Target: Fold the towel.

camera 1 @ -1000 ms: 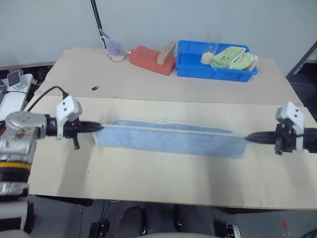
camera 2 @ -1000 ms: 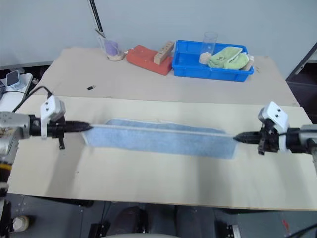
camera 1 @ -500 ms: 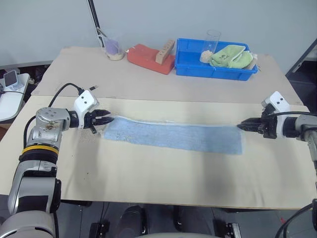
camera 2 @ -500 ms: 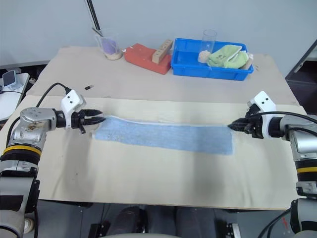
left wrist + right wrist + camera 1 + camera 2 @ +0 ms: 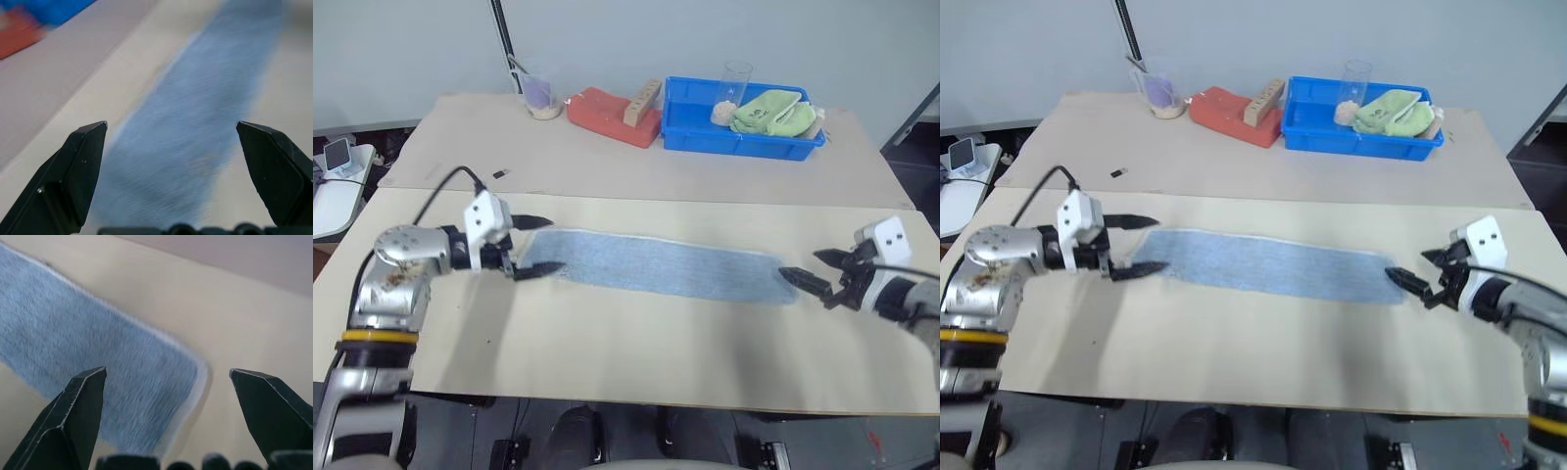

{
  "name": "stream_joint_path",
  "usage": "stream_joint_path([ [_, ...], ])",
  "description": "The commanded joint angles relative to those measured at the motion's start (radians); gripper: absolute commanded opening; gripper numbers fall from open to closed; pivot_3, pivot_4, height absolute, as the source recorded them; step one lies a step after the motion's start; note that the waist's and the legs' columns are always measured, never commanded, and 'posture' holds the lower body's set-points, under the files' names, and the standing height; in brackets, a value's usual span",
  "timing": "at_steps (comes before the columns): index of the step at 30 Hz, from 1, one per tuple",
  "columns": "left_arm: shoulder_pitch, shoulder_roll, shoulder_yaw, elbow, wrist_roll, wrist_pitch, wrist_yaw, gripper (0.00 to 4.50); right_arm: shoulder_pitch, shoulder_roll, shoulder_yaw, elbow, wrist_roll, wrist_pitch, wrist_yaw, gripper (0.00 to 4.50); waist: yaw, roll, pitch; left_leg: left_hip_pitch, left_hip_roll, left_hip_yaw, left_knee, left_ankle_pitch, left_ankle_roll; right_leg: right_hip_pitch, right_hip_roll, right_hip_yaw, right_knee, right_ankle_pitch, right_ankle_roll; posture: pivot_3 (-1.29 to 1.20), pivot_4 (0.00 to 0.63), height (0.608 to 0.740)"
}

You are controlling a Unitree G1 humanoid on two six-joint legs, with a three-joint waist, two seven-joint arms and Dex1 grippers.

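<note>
**Towel Laid Flat Between Two Spread Grippers**

A blue plastic bin [image 5: 744, 125] is seen at the far edge of the rear table [image 5: 607, 157]. A light green cloth [image 5: 771, 113] is bunched inside it toward its right end, and a clear glass [image 5: 734, 86] is stood upright in it beside the cloth, with something pale at its base. To the left of the bin, a thick red object [image 5: 612, 116] is laid on the table with a small wooden block [image 5: 642, 102] resting on it. Further left, a clear cup [image 5: 541, 96] holding something purple is placed near a dark stand pole.

The towel [image 5: 656, 266] is spread as a long, narrow, light blue strip across the near table [image 5: 607, 343], lying flat with a pale hem along its far edge.

The left gripper [image 5: 536, 247] is held at the towel's left end with its fingers wide apart: one finger is seen beyond the far corner and the other over the near corner. Nothing is clamped between them. In the left wrist view the towel [image 5: 195, 142] is seen running away between the two spread fingers [image 5: 80, 166].

The right gripper [image 5: 813, 272] is held just off the towel's right end, its fingers likewise wide apart and empty. In the right wrist view the towel's hemmed corner [image 5: 190, 377] is framed between them.
</note>
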Motion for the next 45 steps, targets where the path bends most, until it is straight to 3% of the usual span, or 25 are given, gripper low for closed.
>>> stream_joint_path([
  [1,0.043,0.006,-0.004,-0.207,-0.105,0.105,0.001,4.5,0.057,0.065,-0.028,-0.069,-0.031,-0.029,-0.115,4.47,-0.001,0.0,0.0,0.0,0.0,0.0,0.0,0.0,0.0,0.0,0.0,0.001,0.0,0.0,0.001,0.0,0.15,0.717],
  [5,0.046,0.002,-0.034,-0.27,-0.135,0.132,-0.024,4.5,0.065,0.134,0.016,-0.042,-0.044,-0.034,-0.184,4.47,-0.004,0.0,0.0,0.002,-0.002,0.0,0.0,0.001,0.0,0.001,0.002,0.003,0.001,-0.003,0.006,0.0,0.15,0.717],
  [11,-0.007,-0.031,-0.03,-0.331,-0.218,0.141,-0.049,4.5,-0.001,0.182,0.037,0.013,0.007,0.042,-0.216,4.47,-0.014,0.0,0.0,0.002,-0.002,-0.002,0.0,0.001,0.0,0.001,0.004,0.003,0.0,0.0,0.0,0.0,0.15,0.717],
  [17,-0.026,-0.052,-0.052,-0.332,-0.208,0.126,-0.048,4.5,-0.017,0.195,0.105,0.036,0.001,0.044,-0.229,2.61,-0.015,-0.001,-0.001,0.001,-0.003,-0.003,0.0,0.0,0.0,0.001,0.004,0.004,-0.001,0.0,0.0,0.0,0.15,0.717],
  [23,-0.014,-0.053,-0.054,-0.319,-0.184,0.106,-0.038,4.5,-0.022,0.181,0.095,0.061,-0.002,0.025,-0.227,0.54,-0.015,-0.001,-0.001,0.002,-0.003,-0.003,0.0,0.0,0.0,0.001,0.004,0.005,-0.001,0.0,0.0,0.0,0.15,0.717],
  [25,-0.015,-0.054,-0.053,-0.315,-0.181,0.103,-0.032,4.5,-0.025,0.168,0.084,0.076,-0.003,0.016,-0.222,0.07,-0.015,-0.001,-0.001,0.002,-0.003,-0.003,0.0,0.0,0.0,0.001,0.004,0.005,-0.001,0.0,0.001,0.0,0.15,0.717],
  [31,-0.014,-0.057,-0.045,-0.317,-0.175,0.1,-0.013,4.5,-0.043,0.03,0.014,0.188,-0.017,-0.046,-0.155,0.07,-0.007,-0.001,-0.001,0.001,-0.004,-0.003,0.0,0.0,0.001,0.002,0.004,0.007,-0.002,0.0,0.001,0.0,0.15,0.717],
  [37,-0.024,-0.058,-0.038,-0.318,-0.176,0.099,0.004,4.5,-0.122,-0.159,0.008,0.197,0.055,-0.038,0.02,0.07,-0.017,-0.001,-0.001,0.001,-0.005,-0.003,0.0,0.0,0.003,0.002,0.004,0.01,-0.002,-0.001,0.002,0.0,0.15,0.717],
  [41,-0.023,-0.052,-0.031,-0.329,-0.18,0.105,0.017,4.5,-0.213,-0.157,0.089,0.021,0.161,0.108,0.03,0.07,-0.028,-0.001,-0.001,0.002,-0.002,-0.006,-0.002,0.0,0.003,0.002,0.008,0.01,-0.002,-0.001,0.002,0.0,0.15,0.717],
  [45,-0.012,-0.046,-0.023,-0.346,-0.182,0.113,0.035,4.5,-0.3,-0.045,0.194,-0.094,0.204,0.226,-0.078,0.07,-0.021,-0.001,-0.001,0.001,0.001,-0.01,-0.002,0.0,0.003,0.001,0.012,0.009,-0.002,-0.001,0.001,0.0,0.15,0.717],
])
